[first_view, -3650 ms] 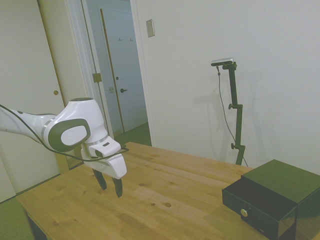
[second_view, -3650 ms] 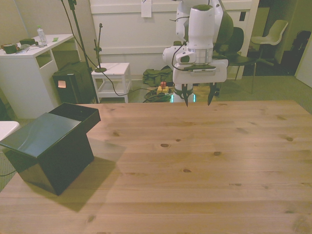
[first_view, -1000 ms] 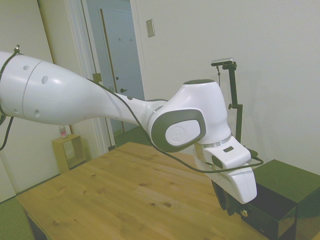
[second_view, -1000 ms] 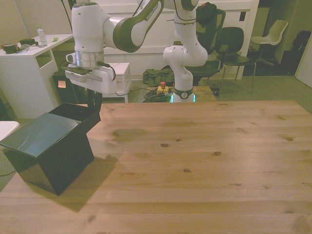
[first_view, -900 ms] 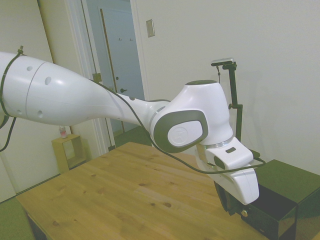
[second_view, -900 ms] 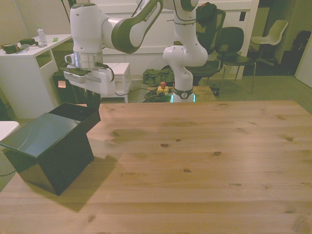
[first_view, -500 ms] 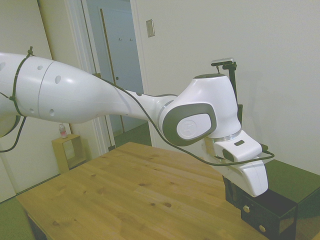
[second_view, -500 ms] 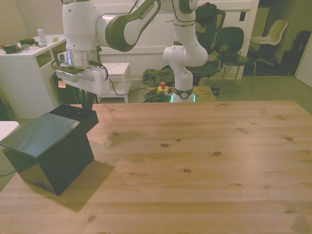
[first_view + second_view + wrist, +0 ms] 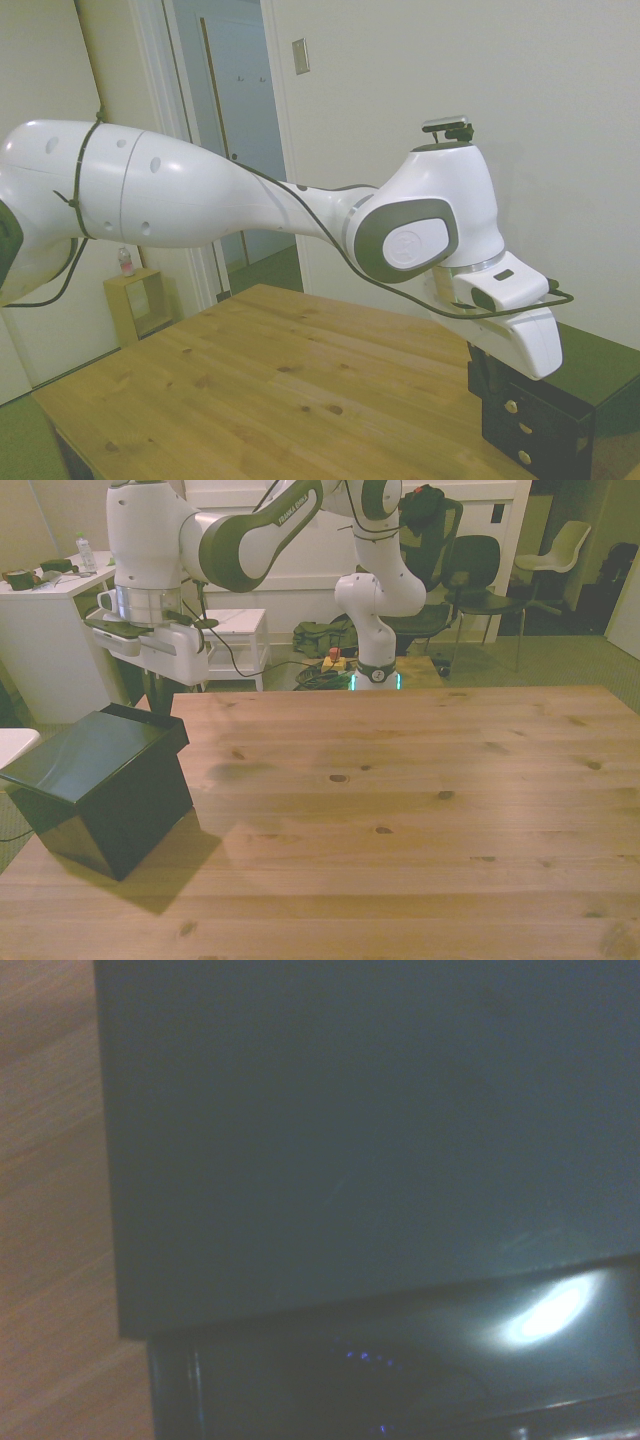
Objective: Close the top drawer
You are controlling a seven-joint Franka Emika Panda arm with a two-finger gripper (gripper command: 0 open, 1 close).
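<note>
The small black cabinet (image 9: 90, 765) stands at the table's corner on the front view's left, and at the lower right of the side view (image 9: 590, 385). Its top drawer (image 9: 500, 398) is still partly out past the two lower drawers. Three brass knobs, the top one (image 9: 510, 407), line up on the front. My gripper (image 9: 482, 385) hangs right against the top drawer's front, just beyond the cabinet (image 9: 160, 705) in the front view. The wrist view shows the cabinet's dark top (image 9: 350, 1140) and a narrow glossy strip of the top drawer (image 9: 400, 1360) past its edge.
The wooden table (image 9: 400, 810) stretches away to the front view's right. Behind the table stand a white desk (image 9: 50, 590), a low white side table (image 9: 235, 620) and chairs (image 9: 560, 550). The white arm (image 9: 200, 200) spans the side view above the table.
The arm has swung from mid-table to the cabinet. The top drawer, far out a second ago, has slid only partway in as the gripper moved against its front.
</note>
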